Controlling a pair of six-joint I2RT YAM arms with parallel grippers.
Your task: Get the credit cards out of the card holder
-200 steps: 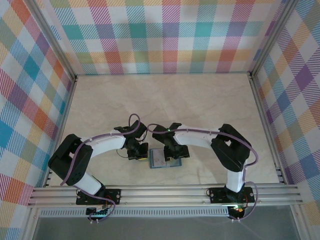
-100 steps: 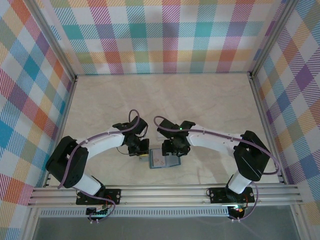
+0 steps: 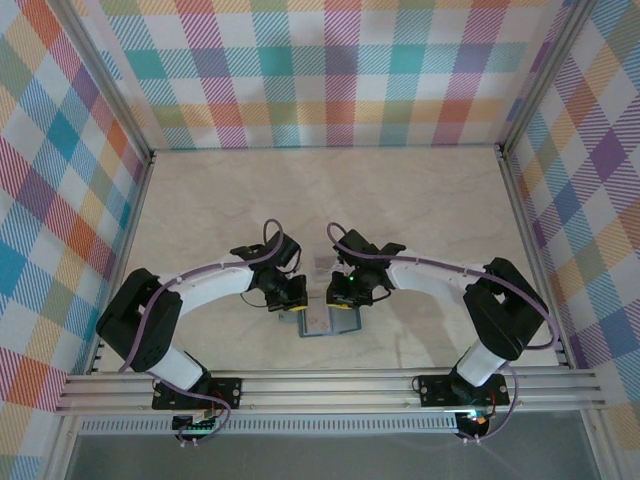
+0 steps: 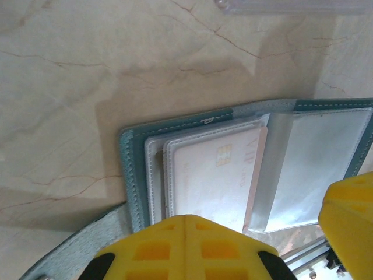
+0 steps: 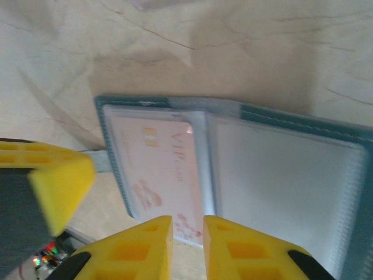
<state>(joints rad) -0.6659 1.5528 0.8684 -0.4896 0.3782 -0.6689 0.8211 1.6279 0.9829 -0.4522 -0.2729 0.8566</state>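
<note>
Now, holder (image 3: 320, 322): lies open and flat on the surface (image 3: 400, 220), between the two tools.
Card (image 4: 210, 175): whitish-pink, in a pocket of the holder's left half, one edge poking out.
Left tool (image 4: 185, 233): tips together raised over the holder's left edge, not pinning it.
Right tool (image 5: 187, 236): tips part open above the holder, not yet at the card's exposed edge.
Handling: card likely light, stiff and slick; best pinched by that free edge, with the holder held down.
</note>
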